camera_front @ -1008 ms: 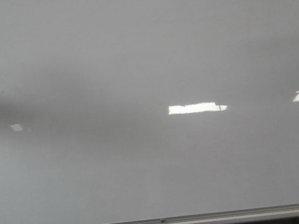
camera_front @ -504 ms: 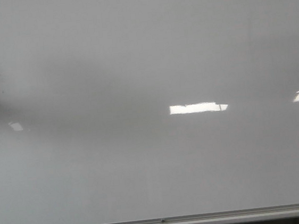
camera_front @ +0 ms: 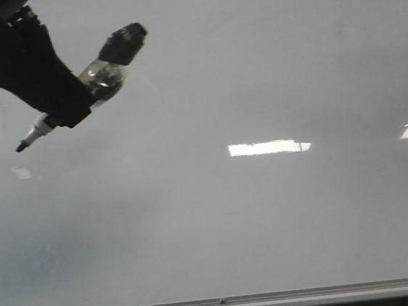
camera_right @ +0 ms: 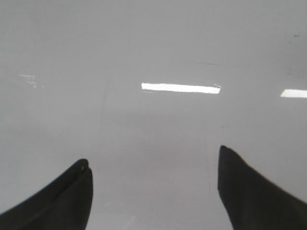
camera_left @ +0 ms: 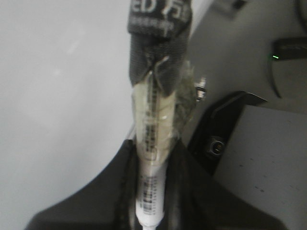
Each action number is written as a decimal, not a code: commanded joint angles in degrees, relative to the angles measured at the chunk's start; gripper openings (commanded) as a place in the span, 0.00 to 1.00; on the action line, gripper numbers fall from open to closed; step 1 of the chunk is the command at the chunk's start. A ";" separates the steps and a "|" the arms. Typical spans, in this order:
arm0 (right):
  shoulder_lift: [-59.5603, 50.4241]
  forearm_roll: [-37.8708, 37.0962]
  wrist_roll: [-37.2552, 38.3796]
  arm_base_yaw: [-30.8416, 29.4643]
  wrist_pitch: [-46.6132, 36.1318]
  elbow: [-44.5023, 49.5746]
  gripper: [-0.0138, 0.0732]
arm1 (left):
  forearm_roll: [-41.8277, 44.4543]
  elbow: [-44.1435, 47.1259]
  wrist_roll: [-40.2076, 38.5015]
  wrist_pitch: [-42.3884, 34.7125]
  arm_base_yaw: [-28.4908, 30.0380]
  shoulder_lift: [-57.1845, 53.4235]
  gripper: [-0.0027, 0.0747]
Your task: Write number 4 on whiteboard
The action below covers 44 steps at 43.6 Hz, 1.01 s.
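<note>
The marker is clamped between the closed left gripper fingers, tip beyond them near the unmarked whiteboard; light, steady contact is advised; the right gripper is spread empty.

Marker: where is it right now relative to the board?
In the front view the marker is at the upper left, clamped in the left pincer, its dark tip pointing down-left over the blank whiteboard; whether it touches is unclear.

left tool cropped at frame corner, marker blurred
</note>
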 commanded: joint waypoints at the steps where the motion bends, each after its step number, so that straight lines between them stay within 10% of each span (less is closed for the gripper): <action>1: 1.27 -0.32 -0.13 -0.23 -3.70 -2.20 0.81 | -5.56 -3.11 5.20 6.10 -3.15 -2.31 0.01; 23: 16.67 3.44 -3.10 6.22 11.13 -12.17 0.81 | -5.54 -3.82 7.49 13.69 -8.25 -2.37 0.01; 44: 47.56 47.22 -47.98 17.84 39.66 -35.02 0.81 | -5.64 -3.82 10.37 13.69 -8.25 -2.37 0.01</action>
